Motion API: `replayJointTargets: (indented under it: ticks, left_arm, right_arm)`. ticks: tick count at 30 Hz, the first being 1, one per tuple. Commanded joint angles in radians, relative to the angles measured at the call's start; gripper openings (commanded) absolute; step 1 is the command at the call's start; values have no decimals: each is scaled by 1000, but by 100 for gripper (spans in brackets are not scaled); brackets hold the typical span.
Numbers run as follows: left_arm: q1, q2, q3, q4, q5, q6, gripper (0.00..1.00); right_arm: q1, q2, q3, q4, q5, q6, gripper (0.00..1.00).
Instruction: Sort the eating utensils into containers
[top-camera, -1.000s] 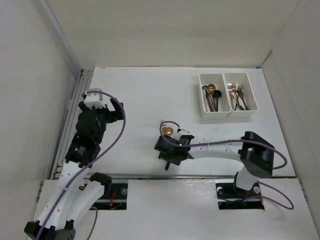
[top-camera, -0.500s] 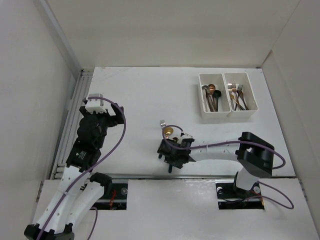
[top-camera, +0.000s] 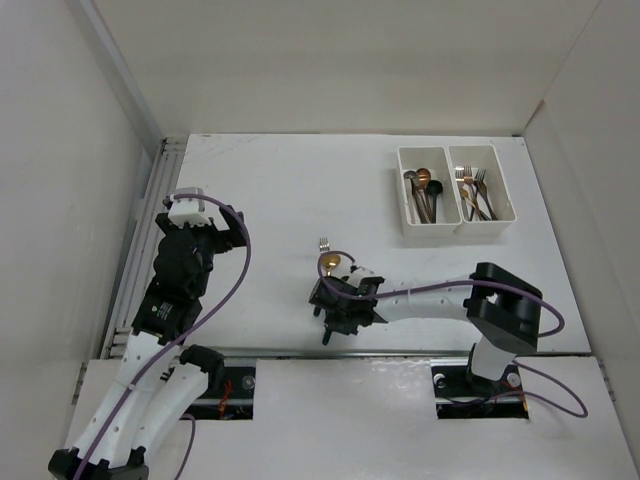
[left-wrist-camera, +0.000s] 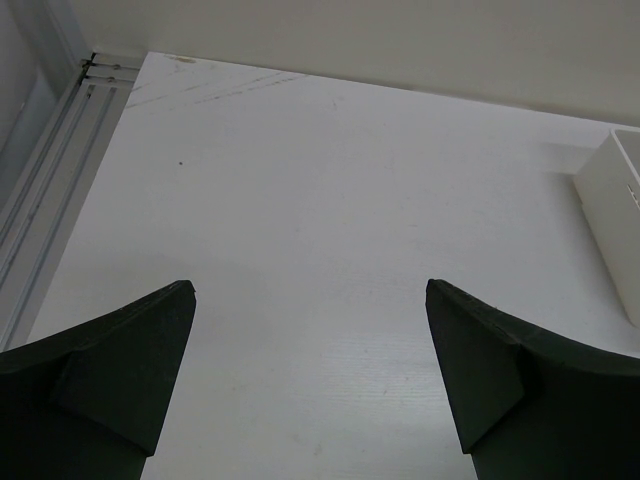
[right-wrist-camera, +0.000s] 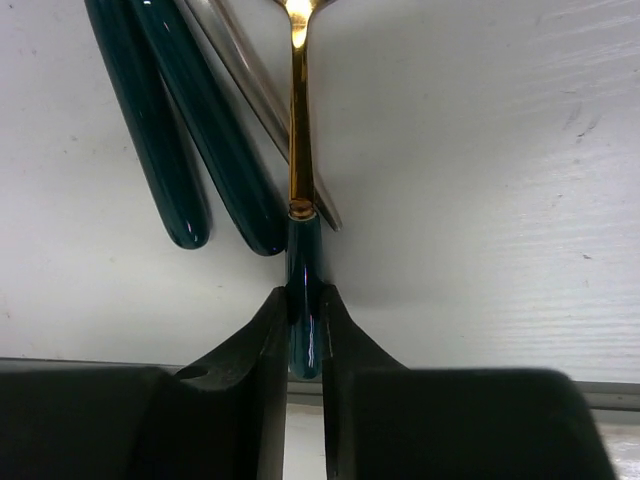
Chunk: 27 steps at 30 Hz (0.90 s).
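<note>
The utensil (right-wrist-camera: 303, 250) I hold has a dark green handle and a gold neck running to 12 o'clock in my wrist view; its head is cut off there, so I cannot tell spoon from fork; my right gripper (right-wrist-camera: 305, 305) is pinched almost closed on the handle's tail end. Two more green handles (right-wrist-camera: 215, 150) lie just beside it at 11 o'clock, and a silver shaft (right-wrist-camera: 250, 95) angles in toward the neck; I judge a slow, straight lift best, since so rearward a hold may let the head droop. The tray (top-camera: 455, 232) sits well apart at 1 o'clock in the top view, spoons left, forks right; my left gripper (left-wrist-camera: 310, 380) hangs wide open, empty.
</note>
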Motion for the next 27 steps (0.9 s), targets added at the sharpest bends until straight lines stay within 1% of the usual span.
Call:
replayJointTargets:
  ticks: [1, 3, 4, 5, 6, 7, 8, 9, 12, 15, 17, 18, 19, 20, 21, 22, 23, 24, 25, 26, 27]
  left_arm:
    - [-6, -14, 9, 40, -6, 11, 100]
    - [-6, -14, 9, 40, -6, 11, 100]
    - [-6, -14, 9, 40, -6, 11, 100]
    - [-6, -14, 9, 40, -6, 11, 100]
    - [-6, -14, 9, 40, -6, 11, 100]
    - [-6, -4, 9, 40, -6, 11, 100]
    - [3, -4, 9, 40, -6, 11, 100]
    - [3, -4, 9, 40, -6, 11, 100]
    - [13, 6, 9, 40, -6, 11, 100]
    - [22, 16, 19, 40, 3, 11, 100]
    - [22, 25, 19, 40, 13, 11, 100]
    - [22, 34, 19, 40, 13, 11, 100]
    - [31, 34, 19, 40, 13, 11, 100]
    - [31, 45, 19, 40, 23, 11, 100]
    - [31, 55, 19, 40, 23, 11, 100]
    - [31, 56, 19, 40, 23, 23, 100]
    - [31, 68, 19, 40, 23, 23, 100]
    - [31, 68, 19, 50, 23, 38, 100]
    - [40, 78, 28, 50, 23, 48, 100]
    - [40, 89, 28, 62, 23, 48, 100]
    - [40, 89, 28, 63, 23, 63, 100]
  right_arm:
    - [9, 111, -80, -130, -5, -55, 0]
    - [9, 68, -41, -191, 55, -117, 0]
    - [20, 57, -10, -224, 134, -137, 0]
    - [20, 45, 57, -292, 173, -159, 0]
    - [20, 25, 89, -324, 210, -202, 0]
    - [20, 14, 123, -355, 280, -225, 0]
    - [29, 4, 186, -388, 314, -239, 0]
    - [29, -16, 215, -468, 349, -239, 0]
    - [29, -50, 307, -598, 486, -239, 0]
    - [29, -91, 390, -657, 619, -276, 0]
    - [20, -121, 423, -657, 676, -354, 0]
    - [20, -134, 423, -636, 730, -398, 0]
    - [20, -153, 432, -552, 753, -456, 0]
    - [20, -205, 411, -489, 771, -606, 0]
    - [20, -240, 389, -416, 784, -691, 0]
    - [20, -283, 325, -330, 784, -782, 0]
    - [20, -385, 282, -101, 772, -897, 0]
    - [11, -442, 234, 29, 734, -1144, 0]
    - [-18, -499, 188, 147, 615, -1243, 0]
    - [-44, -551, 115, 321, 542, -1318, 0]
    - [-78, -632, 92, 373, 475, -1410, 0]
